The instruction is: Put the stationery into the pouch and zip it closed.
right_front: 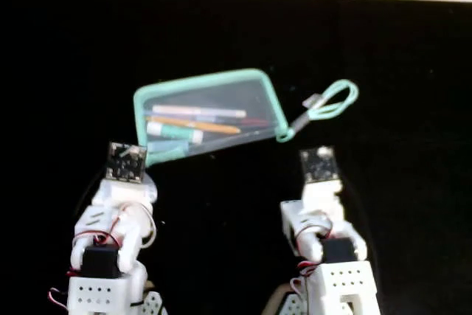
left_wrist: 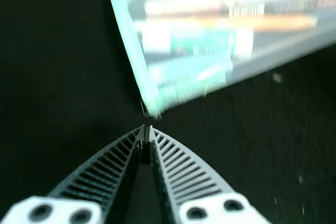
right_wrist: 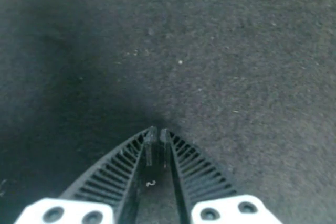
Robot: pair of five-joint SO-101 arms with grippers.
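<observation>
Presently, item one: a black cloth-covered table (right_front: pixel 383 49), bearing everything else. Item two: a flat translucent pouch with mint-green edging (right_front: pixel 193 80), lying mid-table at a slant. Its near corner sits just ahead of the left gripper (left_wrist: pixel 145 129), whose claw is pressed fully together on nothing, probably placed there to steady or tug that corner. Item three: the right gripper (right_wrist: pixel 156 132), likewise closed and empty, over bare cloth apart from the pouch. Item four: a mint-green looped wrist strap (right_front: pixel 332 101), trailing from the pouch's far corner. Item five: stationery inside the pouch, namely a white pen (right_front: pixel 199 111), an orange pencil (right_front: pixel 199 125) and a white-and-green marker (right_front: pixel 175 133). Whether the zip is fully run cannot be told.
</observation>
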